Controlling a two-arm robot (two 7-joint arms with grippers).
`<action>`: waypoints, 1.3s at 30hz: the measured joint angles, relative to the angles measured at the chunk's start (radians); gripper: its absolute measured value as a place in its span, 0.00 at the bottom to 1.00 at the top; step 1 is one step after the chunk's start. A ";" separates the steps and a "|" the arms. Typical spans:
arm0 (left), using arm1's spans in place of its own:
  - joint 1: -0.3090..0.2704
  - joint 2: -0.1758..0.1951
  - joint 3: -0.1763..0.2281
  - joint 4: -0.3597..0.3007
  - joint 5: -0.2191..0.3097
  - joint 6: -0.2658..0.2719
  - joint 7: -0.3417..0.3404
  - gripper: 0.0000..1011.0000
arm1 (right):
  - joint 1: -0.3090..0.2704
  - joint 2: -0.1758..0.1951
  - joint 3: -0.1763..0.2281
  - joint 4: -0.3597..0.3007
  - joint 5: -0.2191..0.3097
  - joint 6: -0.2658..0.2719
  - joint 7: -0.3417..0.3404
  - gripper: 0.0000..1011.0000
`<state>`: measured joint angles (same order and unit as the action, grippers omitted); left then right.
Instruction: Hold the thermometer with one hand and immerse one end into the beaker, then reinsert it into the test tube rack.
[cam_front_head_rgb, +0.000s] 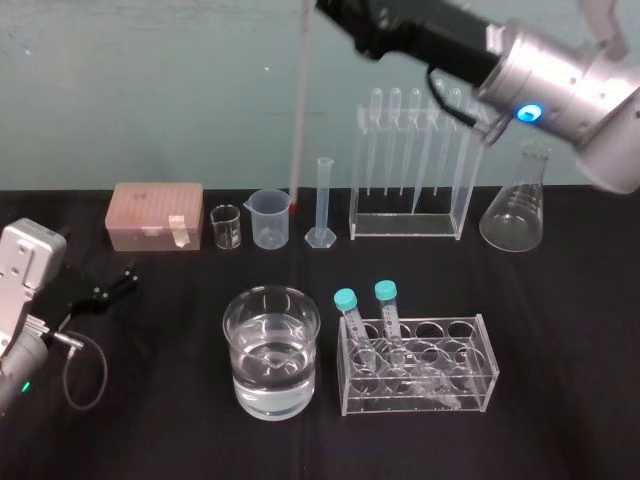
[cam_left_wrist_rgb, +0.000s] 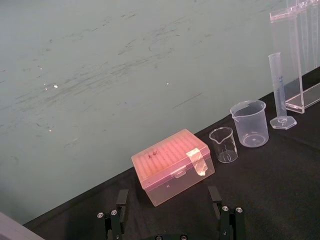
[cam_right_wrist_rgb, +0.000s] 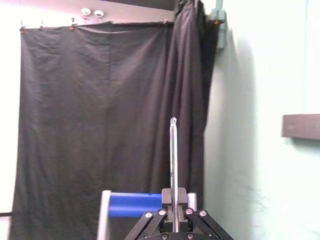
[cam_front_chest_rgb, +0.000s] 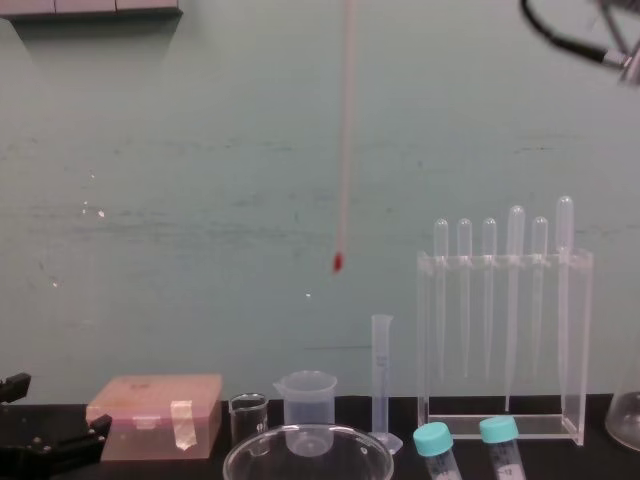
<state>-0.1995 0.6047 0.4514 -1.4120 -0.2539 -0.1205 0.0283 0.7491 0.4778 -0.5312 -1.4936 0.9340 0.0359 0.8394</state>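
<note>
Barely started: thermometer (cam_front_head_rgb: 299, 110) not yet dipped

Left tool (cam_left_wrist_rgb: 168, 200) sat on the desk (cam_front_head_rgb: 560, 400), fingers apart. Thermometer hung high above the beaker (cam_front_head_rgb: 271, 350), clamped in the right tool (cam_right_wrist_rgb: 174, 210). Dip and return to test tube rack (cam_front_head_rgb: 405, 228) were left.

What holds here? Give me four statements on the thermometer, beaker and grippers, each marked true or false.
1. The right gripper is shut on the thermometer. True.
2. The thermometer's red tip sits in the beaker's water. False: it hangs in the air, well above the beaker.
3. The beaker holds clear liquid. True.
4. The left gripper grips a pipette. False: it is open and empty, low at the left of the table; the pipettes stand in the tall rack at the back.
</note>
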 joint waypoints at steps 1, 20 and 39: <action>0.000 0.000 0.000 0.000 0.000 0.000 0.000 1.00 | 0.002 0.005 0.003 -0.003 0.001 0.002 -0.006 0.06; 0.000 0.000 0.000 0.000 0.000 0.000 0.000 1.00 | -0.306 0.282 0.163 -0.203 0.079 0.018 -0.241 0.06; 0.000 0.000 0.000 0.000 0.000 0.000 0.000 1.00 | -0.417 0.248 0.156 -0.158 -0.055 -0.075 -0.243 0.06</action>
<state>-0.1995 0.6047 0.4514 -1.4120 -0.2539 -0.1205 0.0283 0.3321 0.7262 -0.3753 -1.6516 0.8791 -0.0392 0.5964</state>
